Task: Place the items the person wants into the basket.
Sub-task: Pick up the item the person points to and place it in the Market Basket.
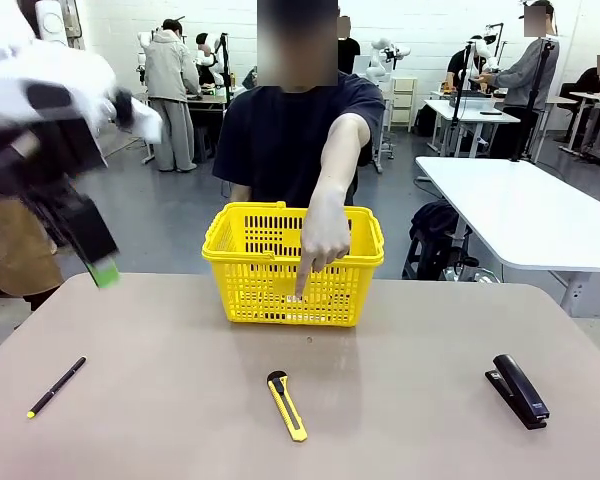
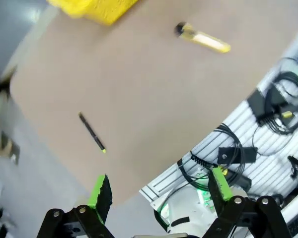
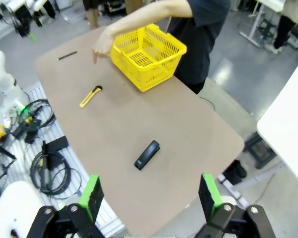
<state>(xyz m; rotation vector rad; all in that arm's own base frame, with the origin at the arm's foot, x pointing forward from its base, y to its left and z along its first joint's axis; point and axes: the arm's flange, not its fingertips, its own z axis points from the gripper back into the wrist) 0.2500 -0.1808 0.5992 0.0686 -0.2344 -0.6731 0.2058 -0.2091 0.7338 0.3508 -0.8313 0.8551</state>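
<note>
left arm [image 1: 50, 120]: smeared by motion in the front view, cut by the top and left edges; fingers not separable.
left hand [image 2: 159, 184]: finger bases cut off by the bottom edge of the left wrist view.
basket [image 2: 92, 9]: blurred and cropped by the top edge there; in the front view, front wall partly covered by the person's hand [image 1: 323, 235].
utility knife [image 2: 203, 38]: blurred, blade end unreadable.
pen [image 3: 67, 55]: too small to make out the tip.
counter [image 1: 400, 400]: near edge cut off at the bottom of the front view.
</note>
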